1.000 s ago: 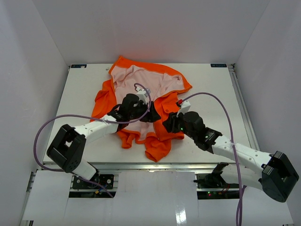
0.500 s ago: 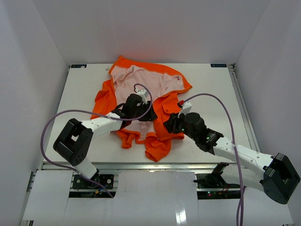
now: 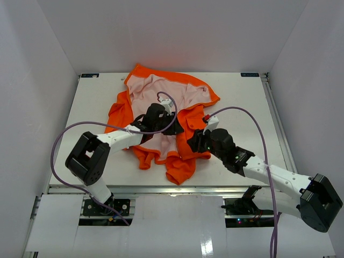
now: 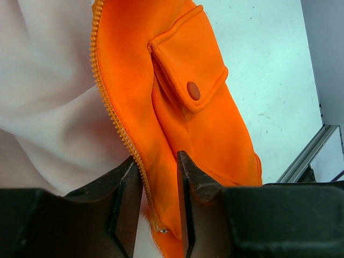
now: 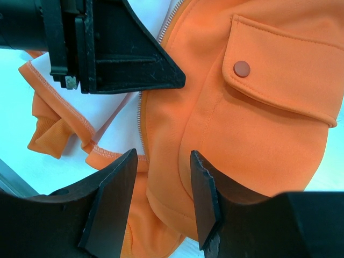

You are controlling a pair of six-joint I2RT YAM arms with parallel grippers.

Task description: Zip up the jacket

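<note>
Astride the jacket's (image 4: 207, 134) zipper edge (image 4: 111, 115), the left pincer (image 4: 156, 161) stands narrow, grip unclear; right pincer (image 5: 163, 156) half-open, contact unclear

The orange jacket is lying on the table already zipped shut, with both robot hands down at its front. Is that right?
Not zipped shut: the jacket lies open. The top view shows its pale lining spread bare, and the left wrist view shows zipper teeth along a free edge. The left hand and right hand are at its front.

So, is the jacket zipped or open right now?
Open. The jacket lies spread, pale lining exposed, and the zipper teeth run along one free edge, unmeshed.
</note>
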